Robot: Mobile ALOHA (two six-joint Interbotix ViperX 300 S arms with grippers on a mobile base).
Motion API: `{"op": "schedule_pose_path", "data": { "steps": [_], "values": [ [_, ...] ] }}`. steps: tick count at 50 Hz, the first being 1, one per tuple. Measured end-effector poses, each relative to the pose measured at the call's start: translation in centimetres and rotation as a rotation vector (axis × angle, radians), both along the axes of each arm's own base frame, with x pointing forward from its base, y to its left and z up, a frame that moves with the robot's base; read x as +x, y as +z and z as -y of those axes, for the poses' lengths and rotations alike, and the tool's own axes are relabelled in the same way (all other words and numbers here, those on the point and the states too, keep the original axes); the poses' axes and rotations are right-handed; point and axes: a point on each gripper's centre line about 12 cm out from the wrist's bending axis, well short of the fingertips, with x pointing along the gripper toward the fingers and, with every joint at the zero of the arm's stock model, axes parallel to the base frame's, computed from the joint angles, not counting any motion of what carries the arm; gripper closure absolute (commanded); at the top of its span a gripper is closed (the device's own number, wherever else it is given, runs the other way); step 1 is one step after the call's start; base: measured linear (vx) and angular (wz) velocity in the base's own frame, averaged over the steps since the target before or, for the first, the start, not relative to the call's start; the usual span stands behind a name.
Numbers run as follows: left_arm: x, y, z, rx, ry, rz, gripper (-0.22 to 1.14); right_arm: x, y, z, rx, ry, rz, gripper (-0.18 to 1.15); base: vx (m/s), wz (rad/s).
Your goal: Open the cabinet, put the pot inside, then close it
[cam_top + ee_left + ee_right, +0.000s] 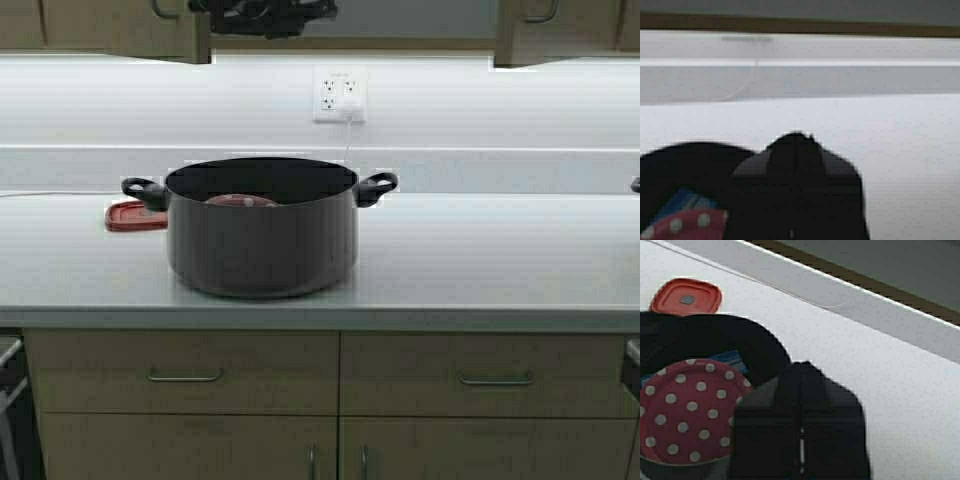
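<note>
Both hands: left hand (796,200) and right hand (800,435) look pressed shut, empty, above the wide grey metal stockpot (262,235) on the pale matte worktop (480,260) (red polka-dot plate (687,410) inside). Flat red lid (135,215) sits beside it.

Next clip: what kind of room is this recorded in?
Most likely a home-style kitchen. A long pale countertop runs above wood-grain floor cabinets with drawers, a wall outlet sits on the white backsplash, and a large grey pot stands on the counter beneath the wall-hung cabinet.
</note>
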Motion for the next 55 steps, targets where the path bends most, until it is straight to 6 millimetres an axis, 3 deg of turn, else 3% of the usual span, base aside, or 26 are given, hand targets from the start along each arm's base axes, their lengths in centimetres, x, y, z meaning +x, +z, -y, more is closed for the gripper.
{"op": "schedule_pose_path", "data": {
  "steps": [7, 14, 18, 25, 31, 35, 42, 48, 55],
  "values": [
    [-1.8, 1.0, -2.3, 0.008, 0.027, 0.022, 0.89, -0.9, 0.1, 1.8, 0.000, -0.032, 0.000, 0.91, -0.01, 0.00],
    [-3.6, 1.9, -4.2, 0.015, 0.046, 0.041, 0.89, -2.1, -0.1, 2.2, -0.001, -0.034, -0.005, 0.90, -0.02, 0.00],
    [-4.9, 2.4, -4.9, 0.016, 0.048, 0.053, 0.88, -2.7, 0.1, 2.5, 0.005, -0.037, -0.002, 0.82, -0.01, 0.01],
    [-7.0, 2.8, -5.8, 0.008, 0.049, 0.066, 0.72, -4.3, 0.6, 1.8, 0.049, -0.021, -0.005, 0.44, 0.00, 0.00],
    [-9.4, 2.7, -5.6, 0.009, 0.028, 0.078, 0.39, -5.9, 0.4, 0.6, 0.136, -0.004, -0.048, 0.07, 0.00, 0.00],
    [-11.5, 2.4, -4.8, 0.002, -0.002, 0.103, 0.19, -7.0, -0.1, -0.2, 0.236, -0.010, -0.103, -0.04, 0.00, 0.00],
    [-15.3, 1.4, -3.8, -0.064, -0.054, 0.120, -0.07, -9.4, -2.5, -2.2, 0.346, -0.011, -0.160, -0.04, 0.00, 0.00],
    [-17.9, -1.1, -4.8, -0.225, -0.043, 0.078, -0.08, -11.8, -6.2, -3.2, 0.412, -0.037, -0.140, -0.04, 0.00, 0.00],
    [-19.9, -4.6, -7.3, -0.406, 0.017, 0.052, -0.08, -13.4, -11.0, -2.0, 0.545, -0.146, -0.146, -0.04, 0.00, 0.00]
  ]
}}
